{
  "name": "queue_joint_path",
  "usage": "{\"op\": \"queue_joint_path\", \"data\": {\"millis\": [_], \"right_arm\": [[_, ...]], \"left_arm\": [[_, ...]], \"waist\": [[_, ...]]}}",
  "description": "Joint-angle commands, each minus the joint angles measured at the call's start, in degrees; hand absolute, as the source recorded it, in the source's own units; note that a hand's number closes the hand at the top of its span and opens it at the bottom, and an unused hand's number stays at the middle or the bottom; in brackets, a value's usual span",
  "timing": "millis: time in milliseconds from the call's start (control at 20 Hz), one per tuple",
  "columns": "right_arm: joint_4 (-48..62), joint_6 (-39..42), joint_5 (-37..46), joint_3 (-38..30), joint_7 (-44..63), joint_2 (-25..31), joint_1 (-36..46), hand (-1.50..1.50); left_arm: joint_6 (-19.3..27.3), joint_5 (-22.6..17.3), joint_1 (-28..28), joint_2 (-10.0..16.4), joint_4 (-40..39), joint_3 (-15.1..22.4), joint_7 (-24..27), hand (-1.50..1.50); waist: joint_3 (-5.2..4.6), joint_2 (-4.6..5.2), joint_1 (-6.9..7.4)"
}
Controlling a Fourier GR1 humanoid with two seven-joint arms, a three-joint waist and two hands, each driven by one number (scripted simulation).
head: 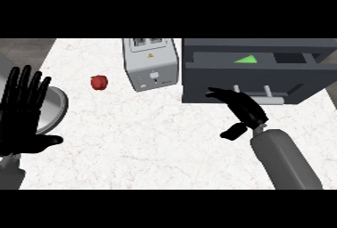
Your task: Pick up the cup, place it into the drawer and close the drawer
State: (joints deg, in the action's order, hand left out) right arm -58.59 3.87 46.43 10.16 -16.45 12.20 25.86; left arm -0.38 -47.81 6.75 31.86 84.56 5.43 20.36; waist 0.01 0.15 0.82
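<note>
Overlapping drawer [308, 81] edge, right robot hand [242, 108]

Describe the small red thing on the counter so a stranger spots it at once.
Start at the white marble counter. The silver toaster stands near its far edge; the red object lies just left of it, not touching. It alone is red, and far smaller than the toaster.

The tabletop [151, 147] looks like white veined marble; the toaster [151, 64] brushed metal; the drawer [253, 71] matt dark grey.
</note>
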Motion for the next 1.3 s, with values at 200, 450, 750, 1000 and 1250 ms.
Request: {"op": "queue_joint_path", "data": {"millis": [200, 450, 750, 1000, 1250], "right_arm": [[25.1, -3.0, -0.7, -6.7, -8.1, -1.8, 14.4, -1.5], [37.1, -3.0, -1.3, -10.6, -13.0, 1.4, 23.1, -1.5], [44.2, -1.3, -1.1, -12.5, -15.1, 4.9, 28.8, -1.5], [47.0, -0.7, -1.4, -13.7, -16.3, 7.9, 30.8, -1.5], [48.8, -0.4, -1.7, -14.2, -16.2, 7.8, 32.1, -1.5]], "left_arm": [[-1.3, 3.1, -1.7, -2.6, 1.7, -1.4, -0.1, -1.5], [-8.1, 0.3, -2.0, 0.1, -2.0, -5.2, -0.6, -1.5], [-9.2, 1.9, -2.8, -2.6, -3.4, -4.2, 1.1, -1.5], [-8.8, 2.7, -1.3, -2.0, -1.9, -3.4, -0.6, -1.5], [-7.8, 3.6, -0.5, -2.9, -1.8, -3.1, -0.7, -1.5]], "waist": [[0.05, 0.27, 0.57], [0.08, 0.84, 1.96], [0.09, 1.42, 2.77], [0.18, 1.97, 4.05], [0.2, 1.94, 4.34]]}}
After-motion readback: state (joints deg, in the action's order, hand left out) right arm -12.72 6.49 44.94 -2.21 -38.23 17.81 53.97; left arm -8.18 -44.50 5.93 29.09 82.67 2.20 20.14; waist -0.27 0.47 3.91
